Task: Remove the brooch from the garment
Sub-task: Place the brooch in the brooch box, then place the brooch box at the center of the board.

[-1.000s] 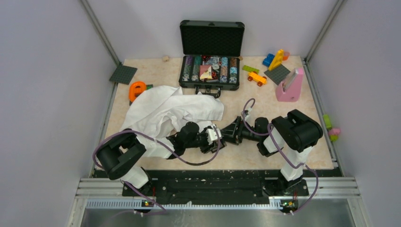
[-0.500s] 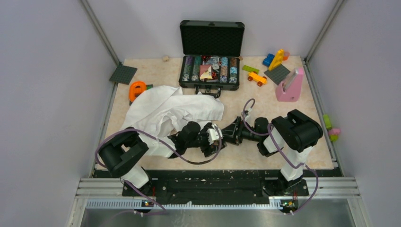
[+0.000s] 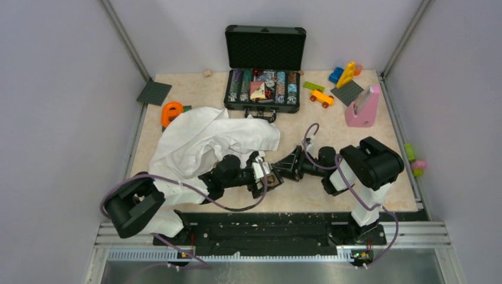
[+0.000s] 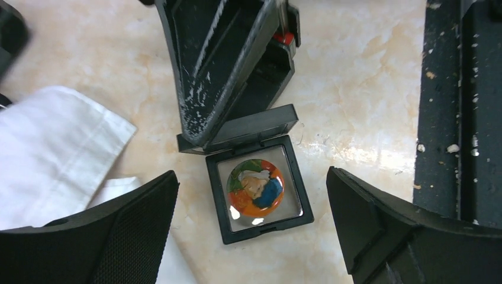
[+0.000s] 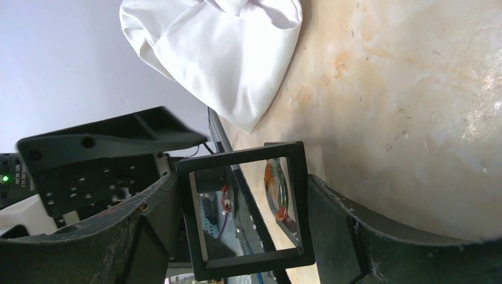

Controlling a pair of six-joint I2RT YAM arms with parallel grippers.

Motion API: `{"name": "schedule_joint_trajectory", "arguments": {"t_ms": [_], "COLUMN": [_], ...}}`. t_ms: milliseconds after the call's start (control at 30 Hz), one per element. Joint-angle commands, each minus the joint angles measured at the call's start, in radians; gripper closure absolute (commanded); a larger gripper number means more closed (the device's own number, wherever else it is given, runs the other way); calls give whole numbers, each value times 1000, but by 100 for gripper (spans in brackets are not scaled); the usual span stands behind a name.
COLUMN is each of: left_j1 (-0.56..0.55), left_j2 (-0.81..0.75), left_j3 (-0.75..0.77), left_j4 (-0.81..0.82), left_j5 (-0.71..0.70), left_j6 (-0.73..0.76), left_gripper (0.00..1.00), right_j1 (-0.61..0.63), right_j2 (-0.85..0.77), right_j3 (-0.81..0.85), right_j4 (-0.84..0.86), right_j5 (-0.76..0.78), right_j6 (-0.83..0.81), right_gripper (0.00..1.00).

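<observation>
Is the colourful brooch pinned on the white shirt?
No, the brooch lies inside the open black frame held in my right gripper above the table, beside the white shirt and not on it.

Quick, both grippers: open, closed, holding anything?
Left gripper: open, holding nothing.
Right gripper: closed on the black square frame.

From above, the black frame (image 3: 265,177) is nearly lost between the left arm (image 3: 228,173) and right arm (image 3: 314,163), its brooch (image 4: 256,188) too small for me to make out. Left of the frame, the shirt (image 4: 53,148) runs off the left wrist view. Behind the frame's lid (image 5: 243,160) I see the brooch only edge-on.
</observation>
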Motion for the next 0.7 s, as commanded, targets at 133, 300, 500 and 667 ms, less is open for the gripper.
{"name": "schedule_joint_trajectory", "arguments": {"t_ms": [133, 300, 500, 667], "left_j1": [-2, -2, -2, -2], "left_j2": [-225, -284, -326, -327], "left_j3": [-115, -137, -151, -149], "left_j4": [157, 149, 134, 129], "left_j5": [-92, -285, -360, -404], "left_j6": [-2, -35, -42, -44], "left_gripper": [1, 1, 1, 1], "right_j1": [4, -28, -102, -162], "right_j2": [-29, -69, -157, -249], "right_j3": [66, 103, 156, 245], "right_j4": [-81, -240, -527, -817], "right_j5": [18, 37, 85, 177], "right_j6": [-87, -183, -362, -549], "right_gripper": [64, 64, 64, 63]}}
